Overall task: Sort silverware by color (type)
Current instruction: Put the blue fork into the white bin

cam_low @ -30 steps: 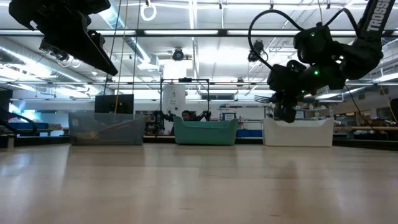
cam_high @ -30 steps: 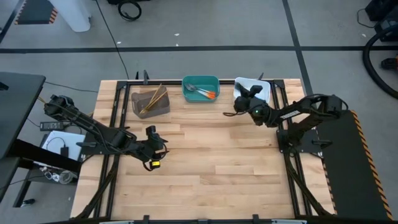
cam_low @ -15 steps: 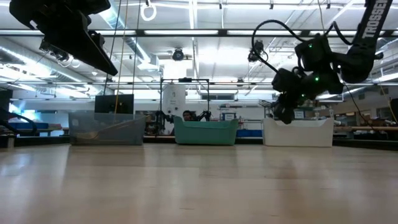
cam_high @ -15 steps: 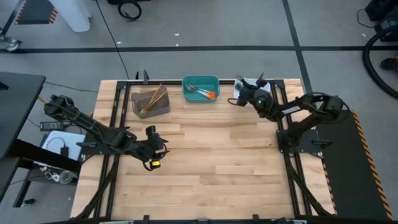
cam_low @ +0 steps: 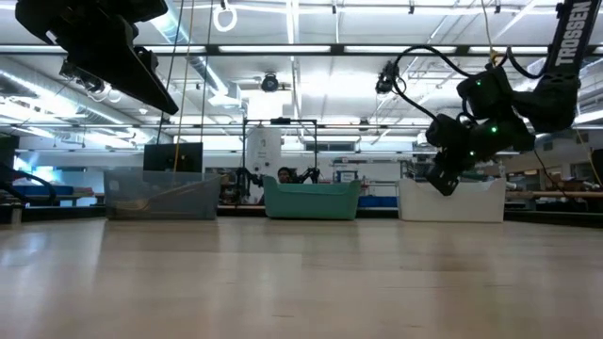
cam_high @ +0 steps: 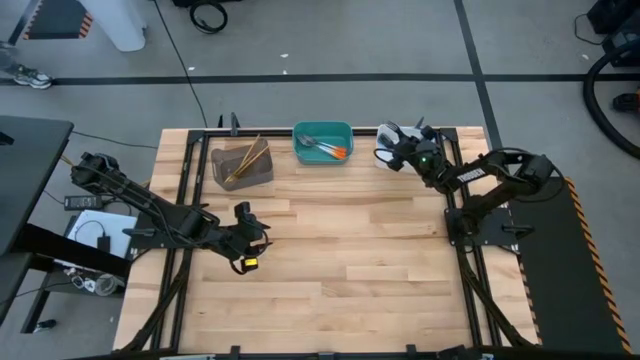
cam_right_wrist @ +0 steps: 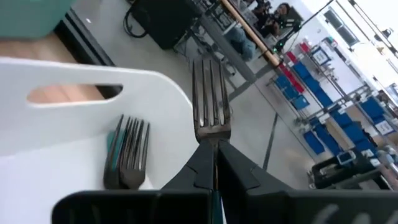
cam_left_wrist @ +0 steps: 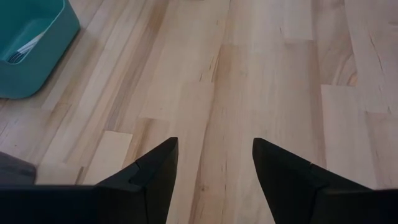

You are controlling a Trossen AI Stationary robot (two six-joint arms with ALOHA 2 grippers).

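Note:
My right gripper (cam_right_wrist: 214, 163) is shut on a dark fork (cam_right_wrist: 211, 99) and hovers over the white bin (cam_high: 388, 133) at the table's far right. In that bin lie dark forks (cam_right_wrist: 127, 152). The teal bin (cam_high: 323, 143) at the far middle has orange-handled silverware (cam_high: 335, 151) in it. Gold pieces (cam_high: 246, 160) lean in the grey bin (cam_high: 241, 164) at the far left. My left gripper (cam_high: 246, 243) hangs open over bare wood at the left, and its fingers (cam_left_wrist: 155, 171) have nothing between them. My right gripper pinches the fork just behind its head, at the neck (cam_right_wrist: 212, 142), between its two fingers (cam_right_wrist: 198, 168). The fork lies along the fingers, with its tines sticking out past them. It is lifted clear above the white bin's rim (cam_right_wrist: 149, 81).
The three bins stand in a row along the far edge, seen in the low view as the grey bin (cam_low: 160, 196), the teal bin (cam_low: 311, 200) and the white bin (cam_low: 450, 200). Black frame rails run down both sides of the wooden table (cam_high: 340, 260). Its middle and near part is bare wood.
My right gripper has carried the fork slightly toward the table's far right, staying at the white bin. It has sunk a little and rolled about its own line, and it has stayed shut on the fork.

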